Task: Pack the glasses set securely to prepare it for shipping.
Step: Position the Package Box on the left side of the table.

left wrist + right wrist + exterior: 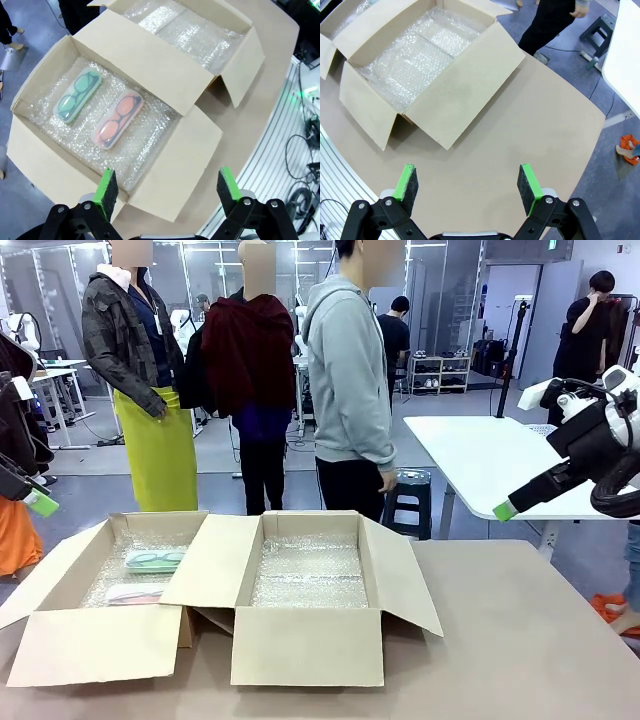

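Two open cardboard boxes are seen nearest on the bench (500, 640), side by side and touching, both lined with bubble wrap. Inside the left box (75, 640) the glasses set is placed: the mint green case (77, 95) and the pale pink case (118, 119) are laid side by side, slightly apart. Only bubble wrap is seen in the right box (305, 645). Above, the left tool (167, 190) and the right tool (467, 182) are held wide open, with nothing gripped. Behind the bench, a person (350, 390) is seen standing.
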